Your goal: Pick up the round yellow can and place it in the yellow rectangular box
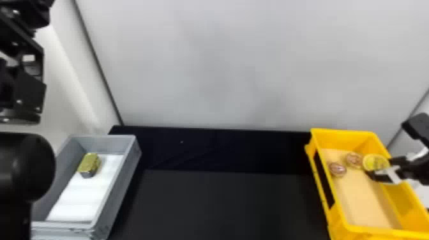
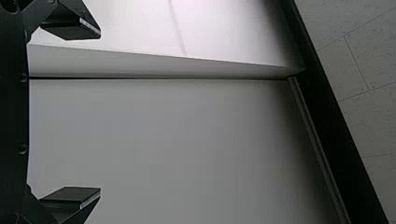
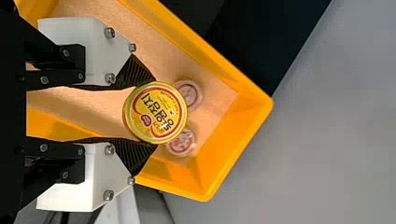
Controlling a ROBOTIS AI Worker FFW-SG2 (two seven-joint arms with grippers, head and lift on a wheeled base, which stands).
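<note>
With my right gripper (image 3: 156,113) I am pinching the round yellow can (image 3: 156,112) between black ridged fingers, holding it over the yellow rectangular plastic box (image 1: 344,135), where two round red-and-white-topped tins (image 3: 181,142) are lying; the picking up is looking done; lowering and release are awaiting me. My left gripper (image 2: 100,114) is waiting elsewhere, spread and empty.

Yellow can (image 1: 374,161) in right claw (image 1: 379,168) over yellow box (image 1: 343,139)

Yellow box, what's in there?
Two round tins lie on a pale liner. In the right wrist view, the round yellow can, held by the right gripper, hides part of both.
</note>
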